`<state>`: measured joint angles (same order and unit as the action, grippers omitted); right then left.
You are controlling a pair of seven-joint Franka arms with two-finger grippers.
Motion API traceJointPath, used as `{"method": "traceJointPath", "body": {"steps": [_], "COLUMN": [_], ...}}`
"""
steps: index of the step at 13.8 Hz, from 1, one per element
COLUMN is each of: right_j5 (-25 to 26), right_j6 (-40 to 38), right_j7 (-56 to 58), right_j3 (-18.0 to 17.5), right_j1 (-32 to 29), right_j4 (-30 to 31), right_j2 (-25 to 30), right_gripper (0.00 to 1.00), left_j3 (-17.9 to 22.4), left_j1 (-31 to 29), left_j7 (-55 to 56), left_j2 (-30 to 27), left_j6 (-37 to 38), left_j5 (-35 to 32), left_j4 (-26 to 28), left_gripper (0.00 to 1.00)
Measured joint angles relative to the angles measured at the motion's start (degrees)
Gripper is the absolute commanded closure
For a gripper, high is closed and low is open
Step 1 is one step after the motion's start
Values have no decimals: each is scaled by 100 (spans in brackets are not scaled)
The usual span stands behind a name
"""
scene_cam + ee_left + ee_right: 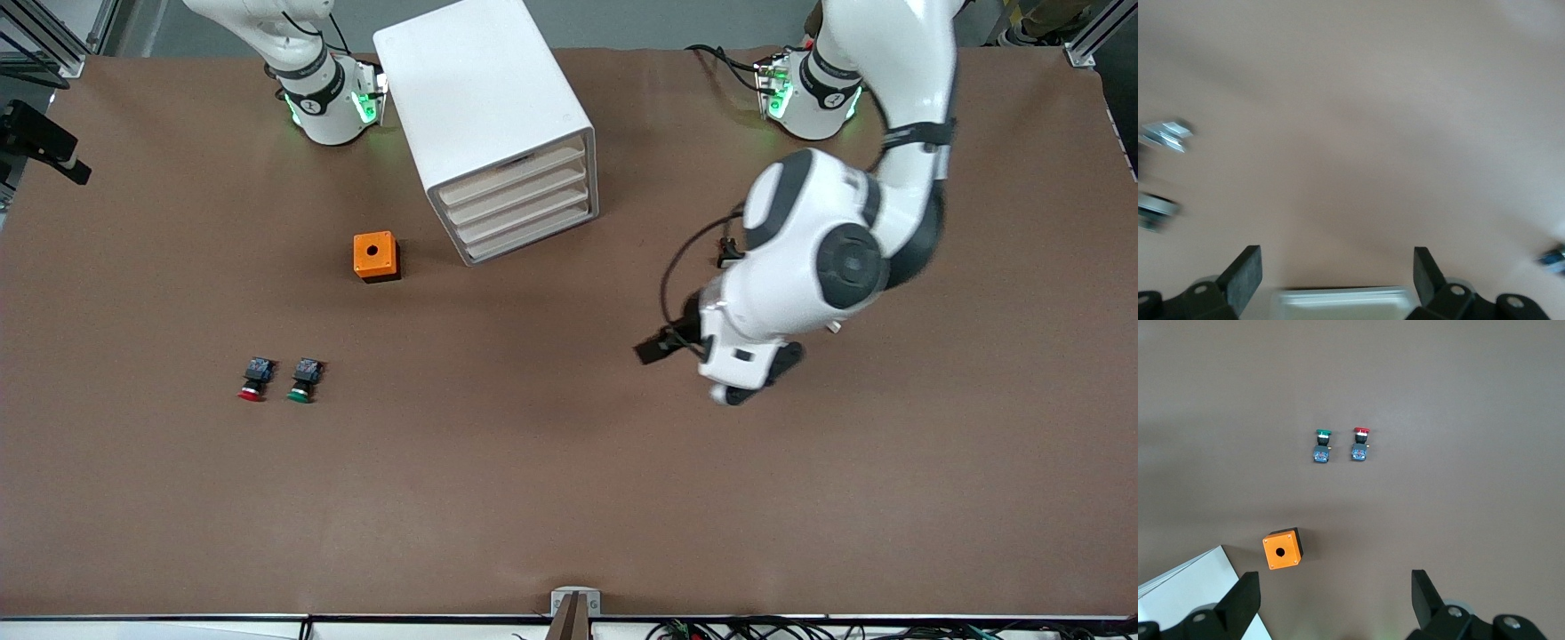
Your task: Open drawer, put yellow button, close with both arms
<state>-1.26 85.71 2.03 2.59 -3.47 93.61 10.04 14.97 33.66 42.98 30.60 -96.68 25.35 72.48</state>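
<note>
- Fingers (1245, 267) on the left gripper (1338, 260) are spread wide with nothing between them. Same for the right gripper (1335, 583), which hangs open high over the desk (569, 498) near the white cabinet (484, 89).
- The left arm (818, 258) hangs over desk with a few small things on it, toward its own end of the table, well apart from the cabinet. The right arm (311, 89) looks like it's just waiting.
- The yellow button is nowhere I can see. Only the red-capped button (253, 379) and the green-capped button (304, 380) are out, side by side and nearer the front camera than the orange box (375, 256).
- The left wrist view has a blurry blue speck (1553, 259) at its edge, too smeared to name.
- The drawer (516, 173), highest of four, sits flush like the three under it, so whatever's inside any of them is hidden.
- The orange box has a round hole on top, and nothing shows in it.
- My guess is the button's either already shut inside or just out of frame.
- If the drawer needs pulling, I'd come in level with the cream front strip, hook only that one, and draw straight out so the cabinet doesn't slide.
</note>
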Motion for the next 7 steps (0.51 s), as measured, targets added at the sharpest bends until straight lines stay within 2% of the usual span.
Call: {"method": "traceJointPath", "body": {"steps": [7], "right_j5": [-1], "right_j6": [-15], "right_j7": [3], "right_j3": [12], "right_j1": [0], "right_j4": [-3], "right_j2": [0], "right_gripper": [0], "left_j3": [22], "left_j1": [-1711], "left_j7": [-3385], "left_j2": [-844], "left_j6": [1821], "left_j5": [-640], "left_j4": [20], "left_gripper": [0]}}
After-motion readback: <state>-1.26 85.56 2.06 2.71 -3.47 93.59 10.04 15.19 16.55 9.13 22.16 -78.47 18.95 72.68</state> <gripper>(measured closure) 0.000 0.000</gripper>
